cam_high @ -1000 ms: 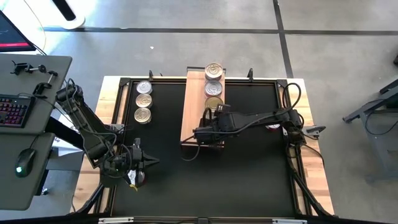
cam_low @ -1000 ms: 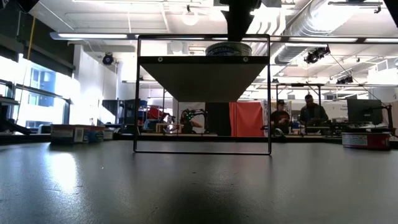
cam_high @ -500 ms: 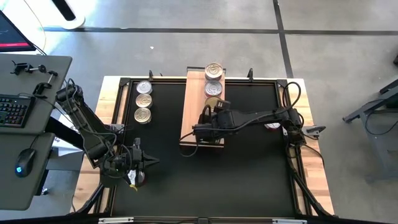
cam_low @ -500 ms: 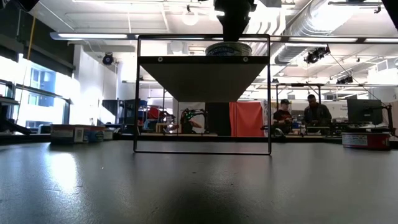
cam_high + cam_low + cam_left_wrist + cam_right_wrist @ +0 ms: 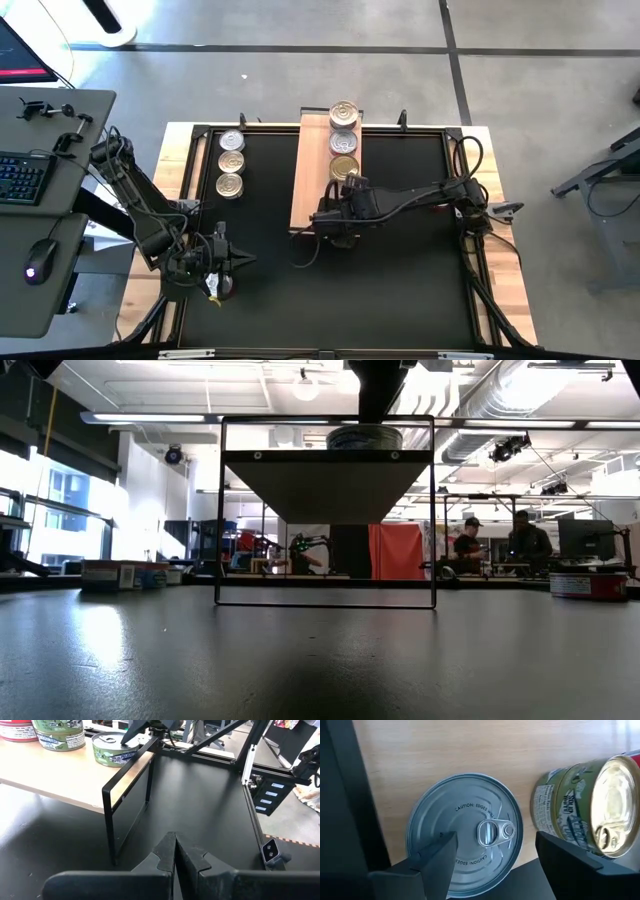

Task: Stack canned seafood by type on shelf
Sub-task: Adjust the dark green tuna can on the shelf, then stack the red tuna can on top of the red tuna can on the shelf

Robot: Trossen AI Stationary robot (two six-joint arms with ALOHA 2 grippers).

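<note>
Tins (image 5: 343, 140) are sitting in a row on the shelf (image 5: 311, 190), and the right gripper (image 5: 492, 852) is hanging over the silver tin (image 5: 465, 835), fingers apart, likely letting go, while the left gripper (image 5: 175, 851), fingers together, is waiting beside the shelf.
</note>
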